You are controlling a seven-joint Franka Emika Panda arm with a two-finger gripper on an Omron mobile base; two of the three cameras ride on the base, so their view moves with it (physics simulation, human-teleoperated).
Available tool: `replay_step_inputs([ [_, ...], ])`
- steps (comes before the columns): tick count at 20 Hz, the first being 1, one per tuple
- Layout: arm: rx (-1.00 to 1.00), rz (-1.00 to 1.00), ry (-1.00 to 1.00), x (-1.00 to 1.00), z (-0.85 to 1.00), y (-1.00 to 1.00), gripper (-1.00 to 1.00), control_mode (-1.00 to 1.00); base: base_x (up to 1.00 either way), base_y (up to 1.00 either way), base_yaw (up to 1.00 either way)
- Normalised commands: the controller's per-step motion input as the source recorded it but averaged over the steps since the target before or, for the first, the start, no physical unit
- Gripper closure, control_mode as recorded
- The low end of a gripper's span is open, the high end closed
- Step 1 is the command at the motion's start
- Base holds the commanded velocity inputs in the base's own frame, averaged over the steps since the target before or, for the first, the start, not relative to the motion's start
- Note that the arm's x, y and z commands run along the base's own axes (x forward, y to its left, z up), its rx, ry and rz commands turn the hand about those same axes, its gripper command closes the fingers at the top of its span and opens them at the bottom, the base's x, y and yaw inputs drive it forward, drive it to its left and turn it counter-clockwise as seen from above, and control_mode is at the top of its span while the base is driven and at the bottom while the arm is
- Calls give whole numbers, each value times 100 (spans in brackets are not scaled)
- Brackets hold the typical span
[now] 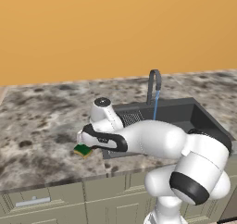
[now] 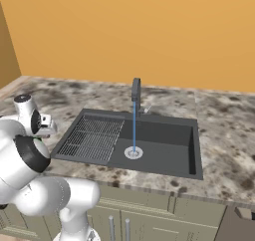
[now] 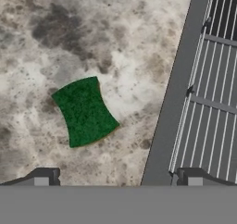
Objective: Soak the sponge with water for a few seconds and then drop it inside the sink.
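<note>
**Approach to sponge: jaws apart, pickup not yet made**

At the left, the sponge [image 3: 85, 111] lies flat on the marbled counter [image 3: 55, 33], green face up, just beside the sink [image 2: 196, 150] on its drainboard side and not touching the rim. The gripper [image 3: 115, 177] hovers above the counter with its jaws spread wide and nothing between them. One fingertip stands over bare counter, the other over the sink's edge; the sponge sits off toward the former, not centred in the gap.

Step in hand, as judged: reaching for the sponge. The next move calls for shifting the hand until both fingers straddle the sponge, descending, then closing. Further right, the water [image 2: 134, 128] already runs from the faucet [image 2: 135, 90] onto the drain [image 2: 133, 153], so soaking requires carrying the sponge across the drainboard [image 2: 92, 135] into that stream.

In the left base view most of the sponge is visible, just below the gripper. The sponge's yellow base shows as a thin edge at best
</note>
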Motion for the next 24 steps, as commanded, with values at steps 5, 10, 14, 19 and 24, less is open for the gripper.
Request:
replay_step_inputs([
  [5, 0, 0, -4, 0, 0, 25, -100, -100, 0, 0, 0],
  [10, 0, 0, -5, 0, -4, 22, -100, -100, 0, 0, 0],
  [14, 0, 0, -10, 10, -23, 21, -100, -100, 0, 0, 0],
  [19, 0, 0, -8, 6, -9, 14, -100, -100, 0, 0, 0],
  [24, 0, 0, 0, 0, 0, 0, -100, -100, 0, 0, 0],
])
